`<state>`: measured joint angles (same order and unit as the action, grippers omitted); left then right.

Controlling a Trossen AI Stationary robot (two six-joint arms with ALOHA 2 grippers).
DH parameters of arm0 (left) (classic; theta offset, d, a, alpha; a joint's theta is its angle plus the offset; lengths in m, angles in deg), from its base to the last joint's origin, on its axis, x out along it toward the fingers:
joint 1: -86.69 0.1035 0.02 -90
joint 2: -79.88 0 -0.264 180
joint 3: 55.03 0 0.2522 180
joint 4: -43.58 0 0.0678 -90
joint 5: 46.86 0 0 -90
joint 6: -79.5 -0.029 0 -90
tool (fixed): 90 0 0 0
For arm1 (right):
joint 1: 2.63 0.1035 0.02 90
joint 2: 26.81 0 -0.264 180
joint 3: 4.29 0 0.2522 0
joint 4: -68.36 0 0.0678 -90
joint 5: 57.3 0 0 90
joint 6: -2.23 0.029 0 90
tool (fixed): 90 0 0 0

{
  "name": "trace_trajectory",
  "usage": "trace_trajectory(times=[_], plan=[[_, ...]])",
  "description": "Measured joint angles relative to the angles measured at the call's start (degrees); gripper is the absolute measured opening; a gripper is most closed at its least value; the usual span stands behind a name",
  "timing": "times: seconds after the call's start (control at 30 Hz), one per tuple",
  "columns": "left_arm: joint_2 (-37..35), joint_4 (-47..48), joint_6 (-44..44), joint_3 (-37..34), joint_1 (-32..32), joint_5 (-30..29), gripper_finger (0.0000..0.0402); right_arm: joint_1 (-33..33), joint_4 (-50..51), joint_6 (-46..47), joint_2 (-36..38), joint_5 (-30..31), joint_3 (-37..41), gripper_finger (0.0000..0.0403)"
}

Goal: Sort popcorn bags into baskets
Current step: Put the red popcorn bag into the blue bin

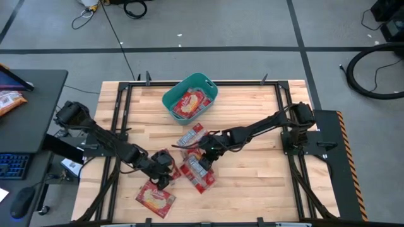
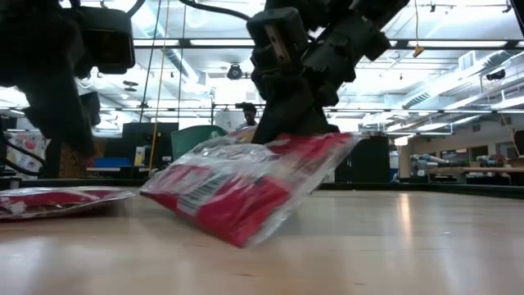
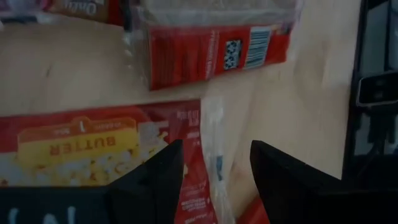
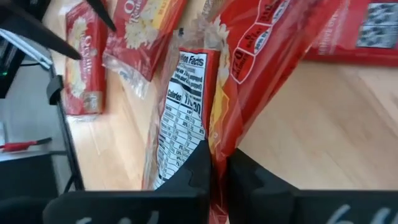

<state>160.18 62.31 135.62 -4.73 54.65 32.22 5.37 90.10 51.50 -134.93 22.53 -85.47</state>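
High view shows the right gripper [image 1: 203, 156] pinching one edge of a popcorn bag [image 1: 197, 171] at the table middle, with the teal basket [image 1: 208, 86] lying straight beyond it toward the far edge.

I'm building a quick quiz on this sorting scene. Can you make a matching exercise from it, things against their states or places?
Things:
1. right gripper
2. left gripper
3. teal basket
4. popcorn bag near the front table edge

States:
A. lies flat on the wood, untouched
B. open above a bag
C. pinching a bag's edge, one end lifted
D. holds bags already

Pairs: 1-C, 2-B, 3-D, 4-A
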Motion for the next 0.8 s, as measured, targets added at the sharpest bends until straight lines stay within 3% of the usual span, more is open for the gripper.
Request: trace_trajectory(times=[0.57,0.8], plan=[[-2.1,-1.12,5.06,0.07,0.05,-1.31,0.0189,-2.2,4.52,-1.15,8.3,6.49,0.02,0.0023],[-2.18,-7.69,5.19,0.09,1.09,-0.44,0.019,-4.01,6.27,-4.11,13.27,8.15,0.02,0.0023]])
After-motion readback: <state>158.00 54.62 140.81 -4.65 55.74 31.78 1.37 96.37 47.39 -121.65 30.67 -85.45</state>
